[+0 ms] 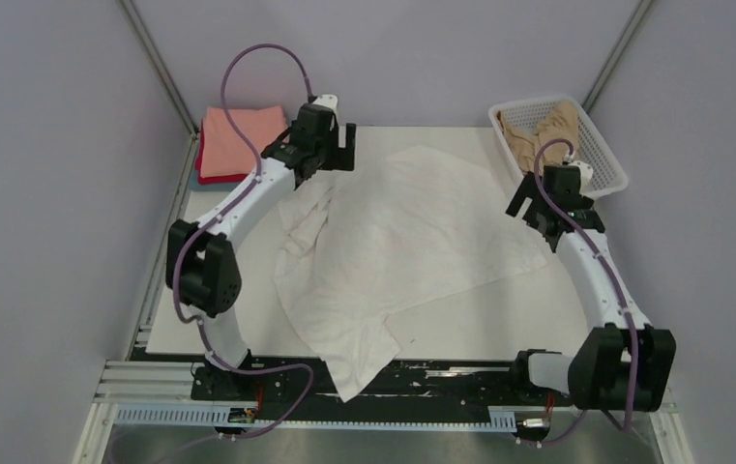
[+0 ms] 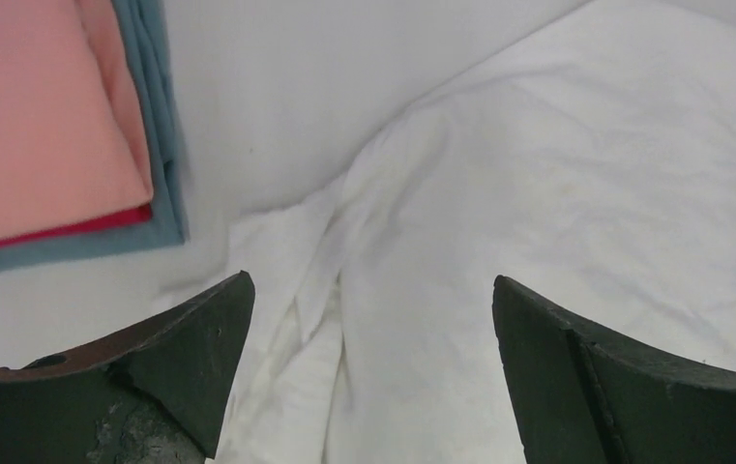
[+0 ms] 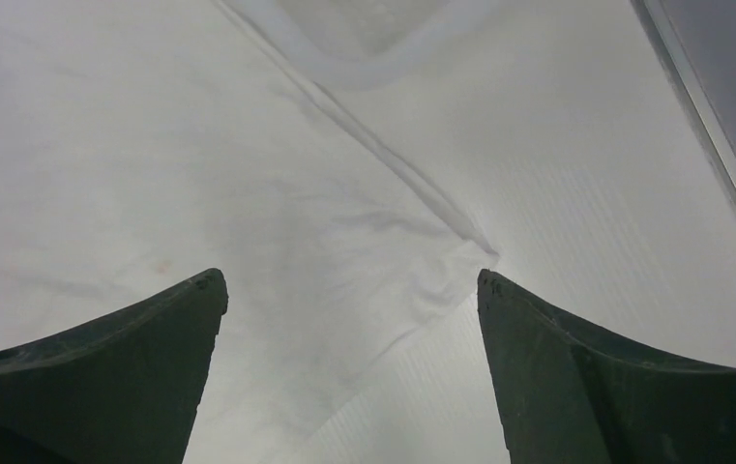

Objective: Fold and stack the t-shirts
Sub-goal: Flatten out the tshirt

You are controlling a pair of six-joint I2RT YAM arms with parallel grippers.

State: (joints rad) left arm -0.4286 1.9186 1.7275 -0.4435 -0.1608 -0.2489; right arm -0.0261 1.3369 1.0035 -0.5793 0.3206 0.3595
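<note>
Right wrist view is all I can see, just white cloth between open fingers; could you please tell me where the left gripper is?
Observer: The left gripper hangs open over the white t-shirt's far-left edge.
Operator: Is anything folded yet?
Observer: Yes, a stack at the far-left corner: salmon-pink t-shirt on top, red t-shirt and grey-blue t-shirt beneath.
Operator: Any shirts left?
Observer: A tan t-shirt lies in the white mesh basket at the far right.
</note>
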